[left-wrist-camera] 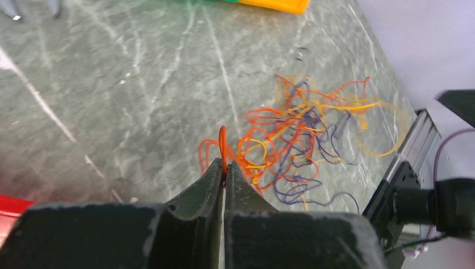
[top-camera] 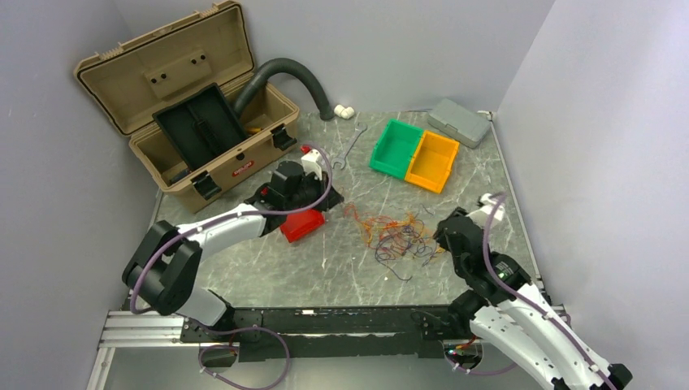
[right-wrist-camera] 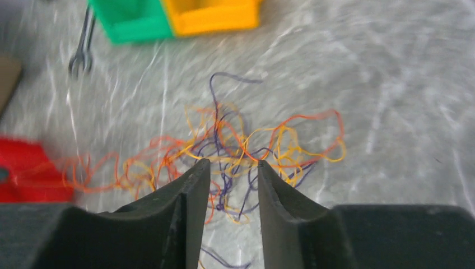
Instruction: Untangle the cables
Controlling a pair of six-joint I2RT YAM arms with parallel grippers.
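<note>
The cables [top-camera: 396, 231] lay as one loose tangle of orange, yellow and dark strands in the middle of the worktop [top-camera: 325, 272], between the two arms and just right of a red bin [top-camera: 302, 225]. The left claw [left-wrist-camera: 224, 168] was clenched on an orange strand [left-wrist-camera: 223, 140] at the tangle's left fringe, with the loop standing up out of its closed tips. The right claw [right-wrist-camera: 232, 165] hung over the opposite side, jaws parted and nothing held; strands showed on the worktop through the gap.

The step in hand looked like the pulling-apart: one strand was secured, but the counter-hold was not yet made. The next move would call for the right claw to drop onto the mass, or onto a different strand, and close. The left could then draw its orange wire sideways, slowly, or the whole knot would likely drag along.
</note>
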